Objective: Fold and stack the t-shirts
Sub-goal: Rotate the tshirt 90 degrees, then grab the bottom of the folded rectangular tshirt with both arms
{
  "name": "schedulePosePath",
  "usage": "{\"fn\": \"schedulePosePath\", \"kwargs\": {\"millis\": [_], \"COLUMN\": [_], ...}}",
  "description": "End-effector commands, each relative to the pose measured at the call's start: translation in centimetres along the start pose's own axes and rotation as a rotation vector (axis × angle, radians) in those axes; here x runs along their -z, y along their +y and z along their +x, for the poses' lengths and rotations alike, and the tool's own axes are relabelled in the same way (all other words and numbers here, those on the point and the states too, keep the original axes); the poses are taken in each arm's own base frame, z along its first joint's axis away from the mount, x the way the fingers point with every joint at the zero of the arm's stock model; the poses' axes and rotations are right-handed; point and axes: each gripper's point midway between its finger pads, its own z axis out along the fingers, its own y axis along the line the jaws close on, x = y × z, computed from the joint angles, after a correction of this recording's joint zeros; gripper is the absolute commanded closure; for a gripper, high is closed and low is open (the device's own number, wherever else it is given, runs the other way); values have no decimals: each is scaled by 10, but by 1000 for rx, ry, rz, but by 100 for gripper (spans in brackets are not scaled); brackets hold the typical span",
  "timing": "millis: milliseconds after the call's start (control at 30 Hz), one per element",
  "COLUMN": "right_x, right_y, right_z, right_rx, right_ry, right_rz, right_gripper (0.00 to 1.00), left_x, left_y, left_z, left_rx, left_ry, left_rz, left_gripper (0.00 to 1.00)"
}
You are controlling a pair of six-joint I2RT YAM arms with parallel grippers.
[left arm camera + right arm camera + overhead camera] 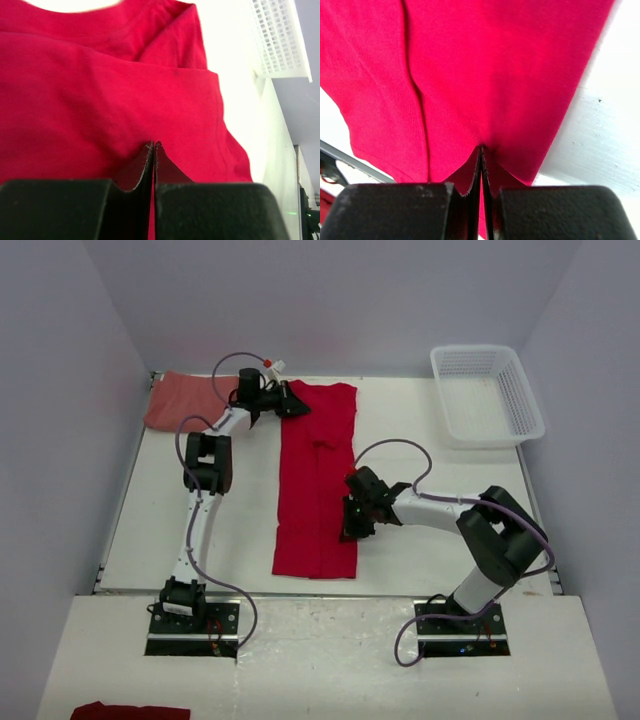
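Observation:
The bright red t-shirt (318, 480) lies in the middle of the table as a long narrow strip, sides folded in, collar end at the back. My left gripper (297, 405) is at its back left corner and is shut and empty; the left wrist view shows the shirt (100, 90) beneath the closed jaws (154, 145). My right gripper (349, 523) is at the shirt's right edge near the front and is shut and empty, with the shirt (495, 65) spreading ahead. The salmon-red t-shirt (178, 400) lies folded at the back left.
A white lattice basket (487, 393) stands at the back right and also shows in the left wrist view (277, 40). A bit of red cloth (130, 711) lies on the near ledge at bottom left. Walls close in the table on three sides.

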Motion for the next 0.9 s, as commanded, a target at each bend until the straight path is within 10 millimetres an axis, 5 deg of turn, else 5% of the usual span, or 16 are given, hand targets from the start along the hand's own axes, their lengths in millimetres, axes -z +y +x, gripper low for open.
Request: {"fn": "schedulePosePath", "kwargs": {"millis": [0,100,267,300,367,400,467,500,533,567,600,633,700,733,767,867], "right_x": [-3,0,35,43,64,69,83,87,90,92,91,91,87,88,80,81], "right_y": [-38,-18,13,16,15,14,9,6,4,-2,-1,0,-4,-2,-9,-10], "right_z": [17,16,-6,-8,-14,-13,-8,-5,-1,10,19,28,45,50,58,67], "right_rx": [98,177,241,241,224,219,195,181,171,144,129,113,66,58,41,15], "right_ry": [32,26,-110,-127,-179,-188,-212,-211,-206,-189,-166,-148,-157,-157,-164,-193], "right_rz": [179,143,92,86,104,104,104,106,101,91,58,20,-64,-106,-133,-210], "right_gripper": [100,100,100,98,90,77,56,46,44,43,44,44,45,45,44,44], "left_x": [-1,7,21,28,38,53,70,95,104,113,133,144,174,180,189,204], "left_y": [-80,-101,-141,-154,-150,-153,-131,-145,-123,-126,-151,-134,-148,-139,-158,-176], "left_z": [-39,-56,-79,-87,-85,-102,-69,-82,-40,-28,-30,6,14,47,47,89], "left_rx": [-144,-173,-229,-268,-230,-241,-130,-123,-55,-48,-58,-22,4,35,29,47], "left_ry": [-38,-61,-75,-84,-70,-123,-71,-139,-82,-79,-127,-86,-143,-101,-135,-119], "left_rz": [84,81,50,33,-81,-196,-342,-440,-520,-557,-579,-632,-698,-708,-671,-611], "left_gripper": [100,100,100,100,95,92,91,89,89,89,89,89,89,89,88,87]}}
